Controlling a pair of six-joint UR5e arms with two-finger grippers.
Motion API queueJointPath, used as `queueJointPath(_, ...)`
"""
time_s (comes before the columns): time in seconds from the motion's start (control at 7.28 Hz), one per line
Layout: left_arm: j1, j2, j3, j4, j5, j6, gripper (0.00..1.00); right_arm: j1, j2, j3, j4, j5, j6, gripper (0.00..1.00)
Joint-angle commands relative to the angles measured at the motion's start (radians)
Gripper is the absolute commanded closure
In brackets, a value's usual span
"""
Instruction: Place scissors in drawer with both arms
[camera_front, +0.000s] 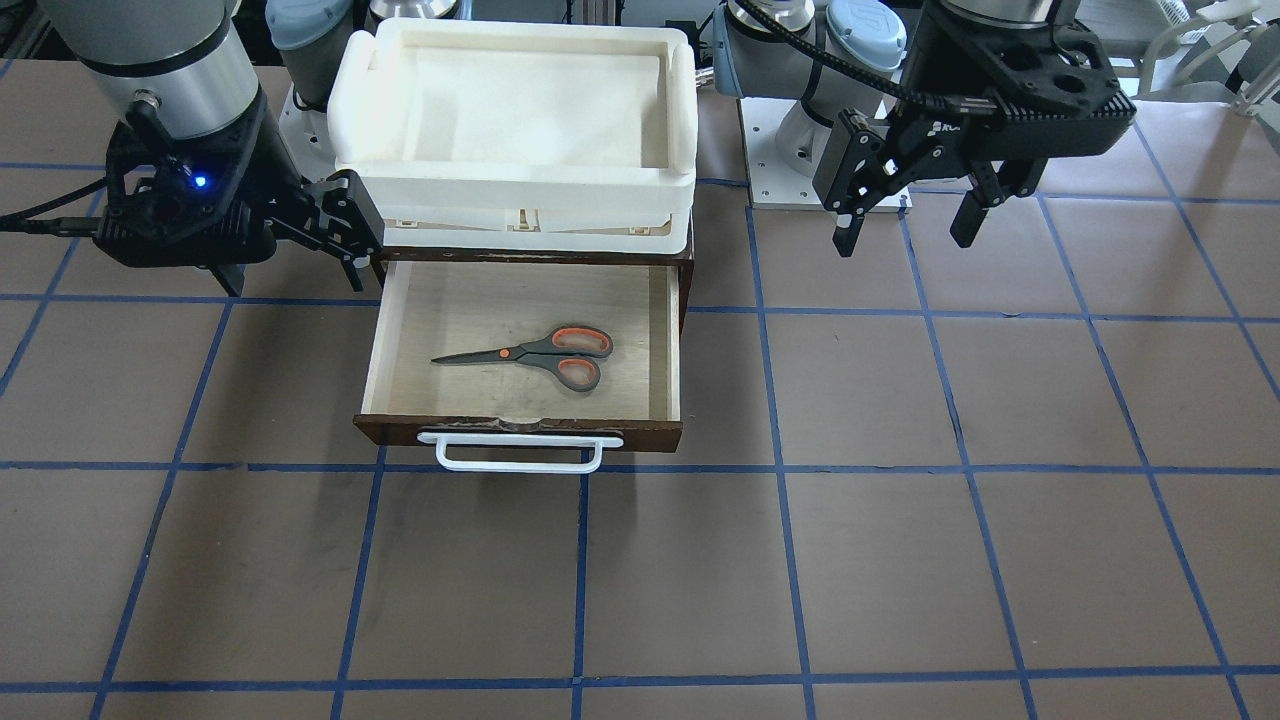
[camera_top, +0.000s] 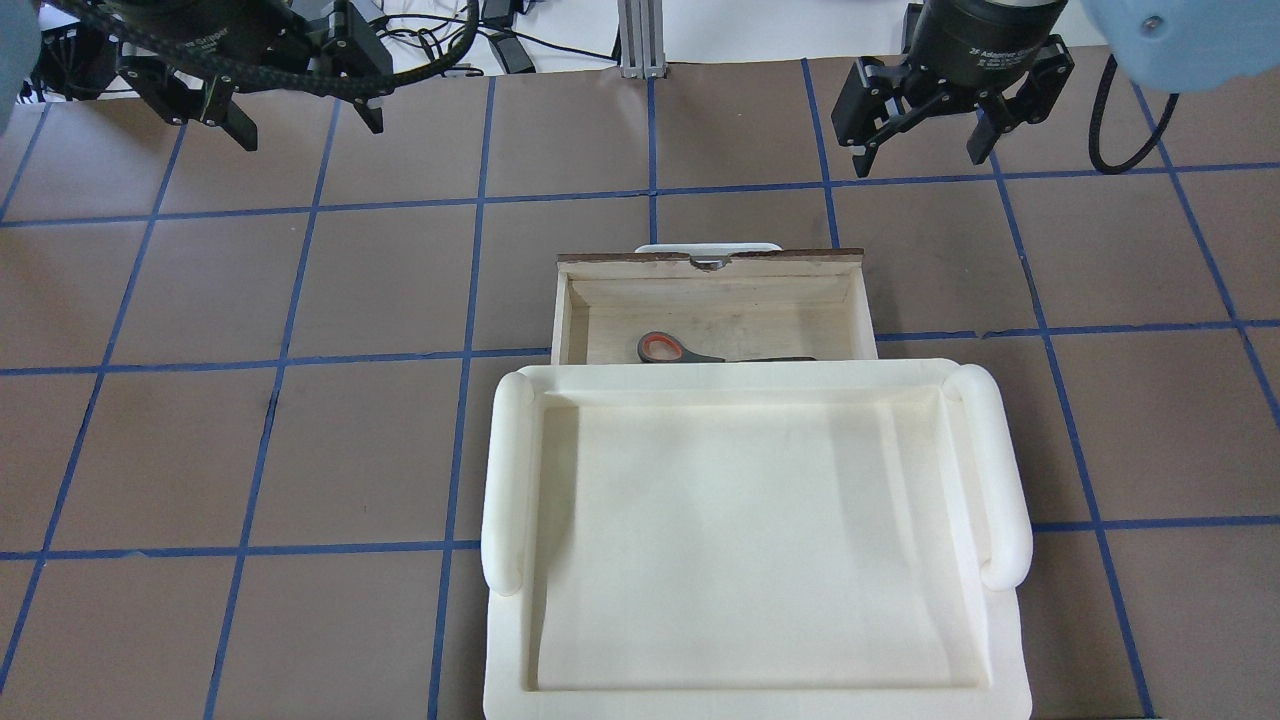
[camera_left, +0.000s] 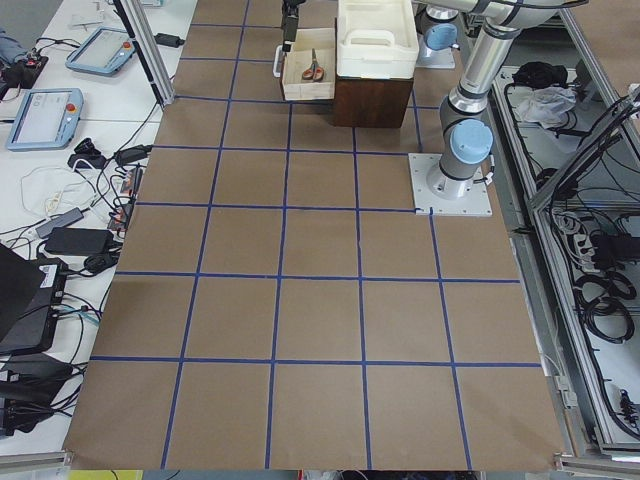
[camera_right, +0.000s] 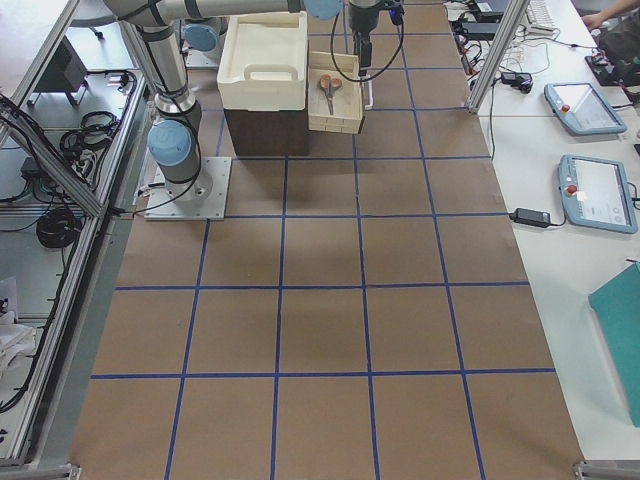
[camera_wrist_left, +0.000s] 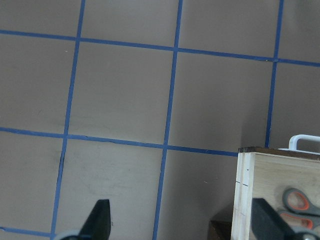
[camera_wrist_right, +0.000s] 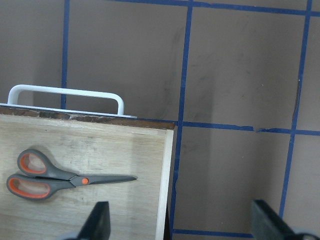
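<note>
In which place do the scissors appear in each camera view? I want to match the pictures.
Front-facing: scissors at centre, inside the open drawer, blades toward the view's left.
Overhead: centre, partly hidden by the white tray.
Exterior left: top centre, small.
Exterior right: top centre, small.
Left wrist: bottom right corner, cut off.
Right wrist: lower left.
Shared landmark: the drawer's white handle.
</note>
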Motion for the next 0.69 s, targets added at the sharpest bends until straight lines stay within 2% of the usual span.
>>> queueJointPath(0.0,0.004,-0.013,0.001,-0.067,-0.022,-0.020,0.00,0.000,0.000,0.000,0.003,-0.001,0.000,0.00)
queueJointPath(0.55,0.001,-0.002,-0.019,-0.127,-0.025,0.084,0.00,0.000,0.000,0.002,0.002,-0.001,0.000,0.00)
